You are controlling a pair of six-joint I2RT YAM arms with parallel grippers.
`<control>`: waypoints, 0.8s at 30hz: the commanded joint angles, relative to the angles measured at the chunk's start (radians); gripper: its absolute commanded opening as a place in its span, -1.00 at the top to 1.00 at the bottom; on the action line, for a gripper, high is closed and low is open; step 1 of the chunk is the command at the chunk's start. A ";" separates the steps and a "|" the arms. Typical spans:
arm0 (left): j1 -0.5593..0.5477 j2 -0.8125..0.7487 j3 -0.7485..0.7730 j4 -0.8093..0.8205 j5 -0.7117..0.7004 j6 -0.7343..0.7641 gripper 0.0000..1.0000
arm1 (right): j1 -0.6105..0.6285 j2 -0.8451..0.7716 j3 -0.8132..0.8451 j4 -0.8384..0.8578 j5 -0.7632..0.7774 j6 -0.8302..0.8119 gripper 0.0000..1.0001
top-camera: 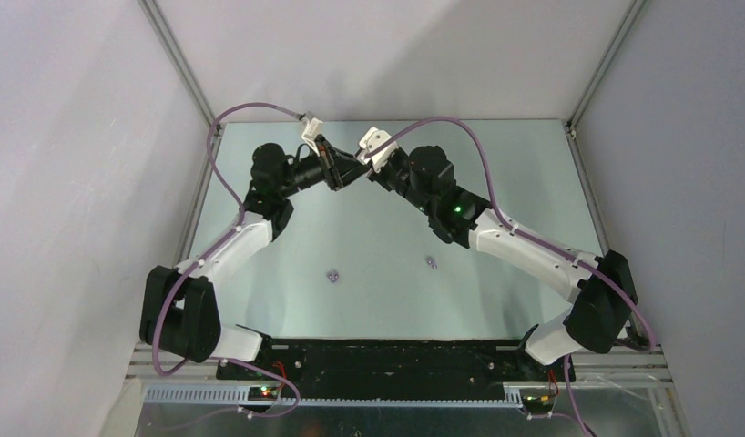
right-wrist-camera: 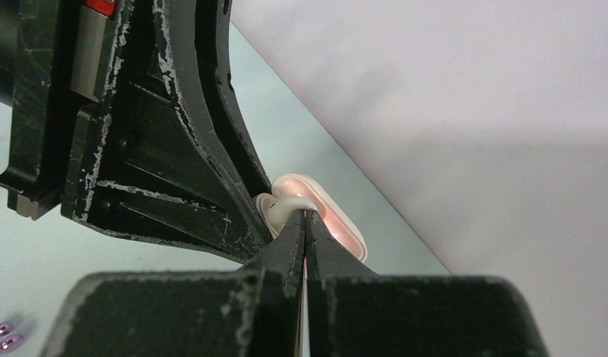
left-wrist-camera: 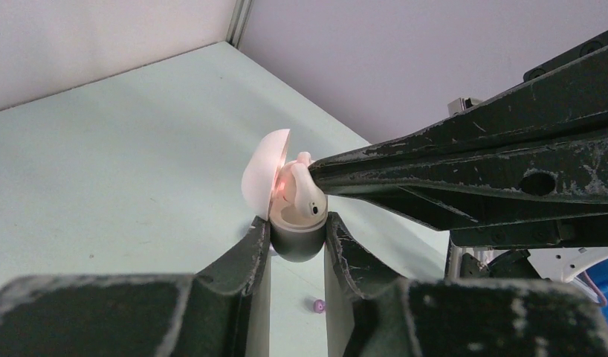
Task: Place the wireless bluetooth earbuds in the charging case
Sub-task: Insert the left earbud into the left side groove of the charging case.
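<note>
My left gripper [left-wrist-camera: 297, 236] is shut on the charging case [left-wrist-camera: 298, 244], held above the table at the back centre, its white lid [left-wrist-camera: 261, 172] swung open. A white earbud [left-wrist-camera: 310, 198] sits partly in the case, beside a pink glow. My right gripper [right-wrist-camera: 305, 217] reaches in from the right, its jaws shut, and its fingers [left-wrist-camera: 435, 167] touch that earbud [right-wrist-camera: 283, 208]. In the top view the two grippers meet, left [top-camera: 341, 173] and right [top-camera: 362, 169]. Two purple earbuds [top-camera: 332, 275] [top-camera: 431, 263] lie on the table nearer the arm bases.
White walls and metal frame posts [top-camera: 182, 64] close in the pale green table [top-camera: 378, 228] on three sides. A black base plate [top-camera: 396, 357] runs along the near edge. Purple cables [top-camera: 260, 111] loop above both arms.
</note>
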 commanded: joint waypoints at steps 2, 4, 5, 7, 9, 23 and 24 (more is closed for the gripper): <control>-0.002 -0.038 0.015 0.022 -0.026 0.021 1.00 | -0.003 -0.003 0.041 -0.032 -0.041 0.035 0.98; 0.001 -0.040 0.014 0.017 -0.019 0.030 1.00 | -0.009 -0.006 0.051 -0.055 -0.055 0.022 0.96; 0.002 -0.040 0.012 0.015 -0.018 0.033 1.00 | -0.010 -0.007 0.056 -0.067 -0.059 0.018 0.93; 0.003 -0.040 0.009 0.011 -0.012 0.040 1.00 | -0.017 -0.007 0.065 -0.088 -0.077 0.002 0.89; 0.005 -0.043 0.006 0.009 -0.005 0.046 1.00 | -0.026 -0.006 0.073 -0.109 -0.096 -0.008 0.84; 0.014 -0.053 -0.028 -0.003 0.121 0.124 1.00 | -0.099 -0.052 0.127 -0.286 -0.346 -0.006 0.21; 0.016 -0.053 -0.032 -0.003 0.132 0.130 1.00 | -0.112 -0.055 0.134 -0.309 -0.365 -0.003 0.09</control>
